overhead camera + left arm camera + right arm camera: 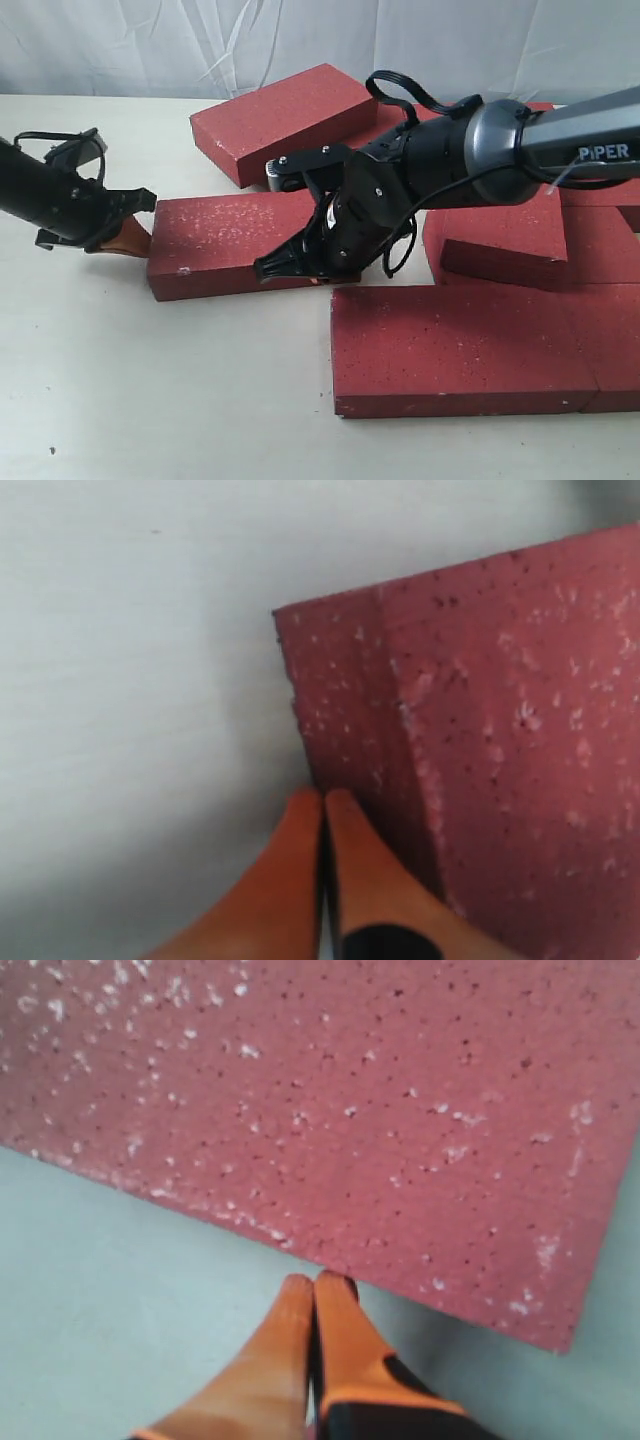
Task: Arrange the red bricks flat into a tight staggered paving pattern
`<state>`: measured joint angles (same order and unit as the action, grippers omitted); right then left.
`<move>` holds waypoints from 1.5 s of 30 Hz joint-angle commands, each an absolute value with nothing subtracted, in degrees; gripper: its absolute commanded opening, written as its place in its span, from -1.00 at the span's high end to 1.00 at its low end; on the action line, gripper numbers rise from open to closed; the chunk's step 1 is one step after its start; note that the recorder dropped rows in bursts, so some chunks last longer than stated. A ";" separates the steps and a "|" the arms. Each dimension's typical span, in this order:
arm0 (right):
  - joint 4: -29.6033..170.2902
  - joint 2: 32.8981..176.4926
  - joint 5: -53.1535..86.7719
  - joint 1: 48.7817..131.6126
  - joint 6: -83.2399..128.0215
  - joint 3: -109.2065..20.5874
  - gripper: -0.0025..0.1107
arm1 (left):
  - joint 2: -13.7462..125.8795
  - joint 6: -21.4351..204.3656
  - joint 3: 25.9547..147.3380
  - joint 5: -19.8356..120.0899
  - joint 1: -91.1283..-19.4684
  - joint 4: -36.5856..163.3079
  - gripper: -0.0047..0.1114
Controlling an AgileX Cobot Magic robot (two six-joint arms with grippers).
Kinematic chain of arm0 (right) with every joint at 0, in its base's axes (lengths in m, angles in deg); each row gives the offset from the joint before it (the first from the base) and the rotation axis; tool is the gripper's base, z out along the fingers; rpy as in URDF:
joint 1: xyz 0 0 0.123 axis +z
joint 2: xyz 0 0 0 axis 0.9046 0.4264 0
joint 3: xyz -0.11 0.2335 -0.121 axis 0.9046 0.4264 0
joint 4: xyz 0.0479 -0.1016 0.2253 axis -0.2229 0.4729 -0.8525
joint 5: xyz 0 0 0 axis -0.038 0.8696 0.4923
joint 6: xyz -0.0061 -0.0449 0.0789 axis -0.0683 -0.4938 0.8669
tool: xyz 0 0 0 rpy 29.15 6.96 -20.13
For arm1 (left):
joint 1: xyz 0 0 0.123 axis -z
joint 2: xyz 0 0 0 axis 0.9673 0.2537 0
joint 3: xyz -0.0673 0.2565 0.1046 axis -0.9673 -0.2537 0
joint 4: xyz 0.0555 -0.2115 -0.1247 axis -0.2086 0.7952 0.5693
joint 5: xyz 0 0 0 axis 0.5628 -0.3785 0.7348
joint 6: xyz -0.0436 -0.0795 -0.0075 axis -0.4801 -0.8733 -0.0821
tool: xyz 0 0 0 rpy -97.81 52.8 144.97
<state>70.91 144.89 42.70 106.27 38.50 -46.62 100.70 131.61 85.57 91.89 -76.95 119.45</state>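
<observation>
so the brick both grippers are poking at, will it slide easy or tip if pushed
Probably stiff and heavy for its size: the brick looks thick and solid. Lying flat, it should slide rather than tip. Its rough face likely drags on the table, so the shut left gripper and right gripper may need firm pushes.

My exterior view is bright, evenly lit and sharp; soft shadows lie on the table (150,400) along the red bricks (240,240); both my wrist views are hazy and washed pale; my left gripper (322,800) is a close orange smear; grey shadow pools beside it; brick flecks blur.
</observation>
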 commanded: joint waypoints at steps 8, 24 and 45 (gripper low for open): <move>68.78 145.53 41.84 103.51 39.21 -47.05 0.97 | 103.08 133.56 90.91 96.41 -73.46 124.24 0.92; 68.27 145.53 33.30 103.40 41.95 -47.05 0.97 | 105.90 137.59 95.07 92.76 -70.36 128.91 0.92; 68.14 148.67 23.77 103.40 45.82 -47.15 0.97 | 105.90 142.84 95.07 86.23 -68.90 130.22 0.92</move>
